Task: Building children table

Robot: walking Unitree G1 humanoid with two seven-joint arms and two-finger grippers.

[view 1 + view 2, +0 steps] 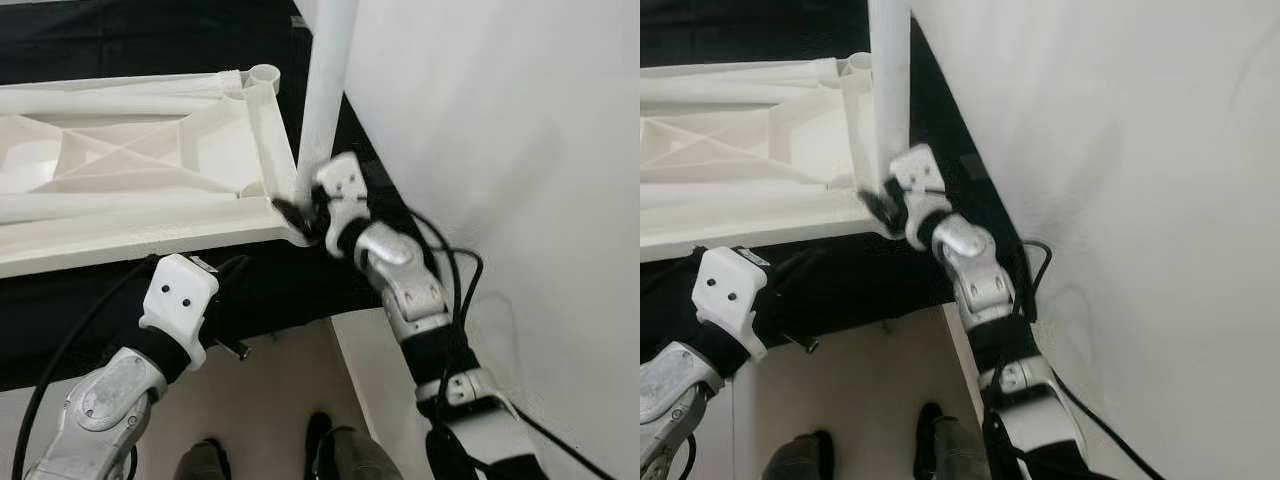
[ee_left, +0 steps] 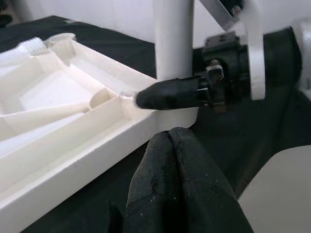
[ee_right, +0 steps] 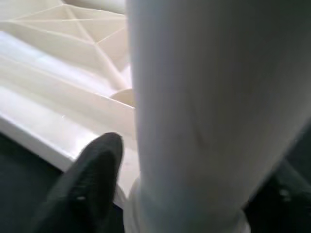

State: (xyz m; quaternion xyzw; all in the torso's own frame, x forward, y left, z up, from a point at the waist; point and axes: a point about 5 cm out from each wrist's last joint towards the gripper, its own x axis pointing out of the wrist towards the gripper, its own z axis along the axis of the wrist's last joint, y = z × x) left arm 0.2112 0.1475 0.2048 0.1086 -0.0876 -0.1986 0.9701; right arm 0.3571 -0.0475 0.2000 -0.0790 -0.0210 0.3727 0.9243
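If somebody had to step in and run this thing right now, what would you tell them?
Right pincer: open around the base of the white table leg, which stands upright in the near corner socket of the upturned tabletop.
Left pincer: shut, holding nothing, just below that corner.
Far corner socket has no leg in it.
Whether the upright leg is fully seated cannot be told.
Left: check seating, fit remaining legs.

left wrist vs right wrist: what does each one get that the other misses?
Left wrist alone: the left gripper with its fingers together, low before the black cloth, plus the right gripper's wrist hardware and the tabletop's far corner socket. Right wrist alone: the ribs crossing in an X inside the upturned tabletop. Both: the white leg standing upright in the near corner socket, a black finger of the right gripper against its base.
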